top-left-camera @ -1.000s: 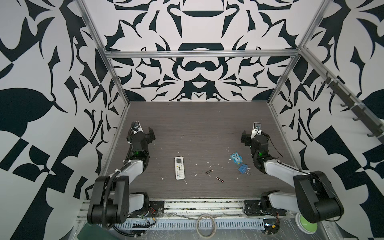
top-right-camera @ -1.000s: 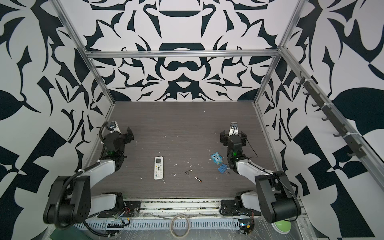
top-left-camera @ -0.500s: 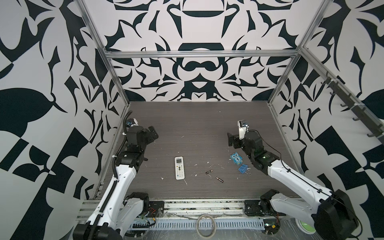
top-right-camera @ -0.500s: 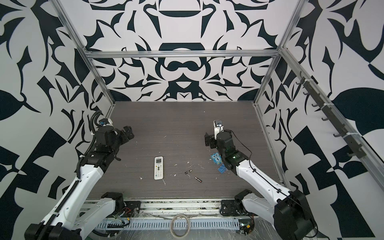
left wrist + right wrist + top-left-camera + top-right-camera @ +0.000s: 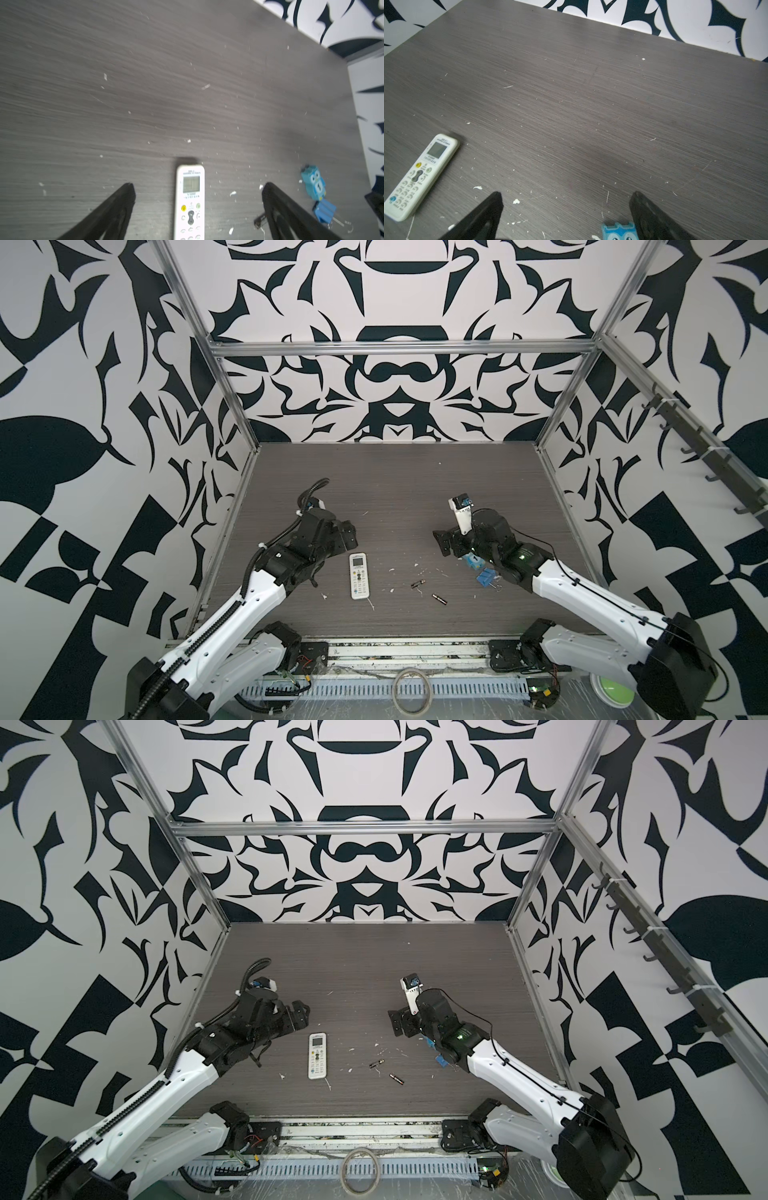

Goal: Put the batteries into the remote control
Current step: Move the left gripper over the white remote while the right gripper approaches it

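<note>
The white remote control [image 5: 359, 581] [image 5: 317, 1056] lies face up, buttons showing, at the front middle-left of the dark table. Two batteries [image 5: 418, 583] [image 5: 439, 599] lie loose just right of it, seen in both top views [image 5: 376, 1063] [image 5: 396, 1079]. My left gripper [image 5: 347, 536] [image 5: 298, 1014] hovers open just behind the remote's screen end; in the left wrist view the remote [image 5: 190, 203] lies between its spread fingers [image 5: 198, 185], with one battery's end [image 5: 260, 222] beside a finger. My right gripper [image 5: 445, 541] [image 5: 398, 1023] is open and empty [image 5: 566, 193], behind the batteries; the remote [image 5: 419, 176] shows off to its side.
A blue owl figure [image 5: 473, 561] [image 5: 314, 184] [image 5: 618, 231] and a blue clip [image 5: 486, 576] [image 5: 324, 209] lie under the right wrist. White flecks are scattered around the batteries. Patterned walls close three sides. A tape ring [image 5: 411, 691] lies past the front rail.
Both arms have unfolded from their rest poses and reached inward: the left gripper toward the remote, the right toward the middle above the owl. Both stayed open.
</note>
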### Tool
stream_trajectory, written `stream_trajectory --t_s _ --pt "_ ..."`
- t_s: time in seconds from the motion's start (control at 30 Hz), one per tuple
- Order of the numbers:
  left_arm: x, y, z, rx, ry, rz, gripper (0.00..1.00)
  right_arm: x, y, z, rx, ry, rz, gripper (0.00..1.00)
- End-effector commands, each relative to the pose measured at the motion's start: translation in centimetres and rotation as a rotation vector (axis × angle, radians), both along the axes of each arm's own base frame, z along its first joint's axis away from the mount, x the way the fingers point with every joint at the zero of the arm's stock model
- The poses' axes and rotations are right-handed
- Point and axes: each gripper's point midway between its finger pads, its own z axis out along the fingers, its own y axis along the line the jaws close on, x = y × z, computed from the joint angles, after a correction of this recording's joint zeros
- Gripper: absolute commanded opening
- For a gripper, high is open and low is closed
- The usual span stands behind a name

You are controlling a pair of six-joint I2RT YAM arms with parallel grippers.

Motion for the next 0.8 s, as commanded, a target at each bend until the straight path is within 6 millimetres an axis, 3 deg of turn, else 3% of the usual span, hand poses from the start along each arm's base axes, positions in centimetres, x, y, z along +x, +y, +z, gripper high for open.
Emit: stream_trajectory --t_s 0.0,0.43,0.77 --pt "-0.9 -0.2 -1.5 0.070 0.071 0.032 0.99 -0.7 1.6 0.7 0.053 0.021 0.055 0.99" --pt "-0.3 -1.8 -6.0 0.157 0.204 0.022 1.00 -2.8 4.3 -1.4 0.103 0.094 0.176 0.94" --pt "0.1 -2.9 -9.4 0.244 0.277 0.009 0.96 -2.8 4.5 -2.3 0.108 0.100 0.176 0.92"
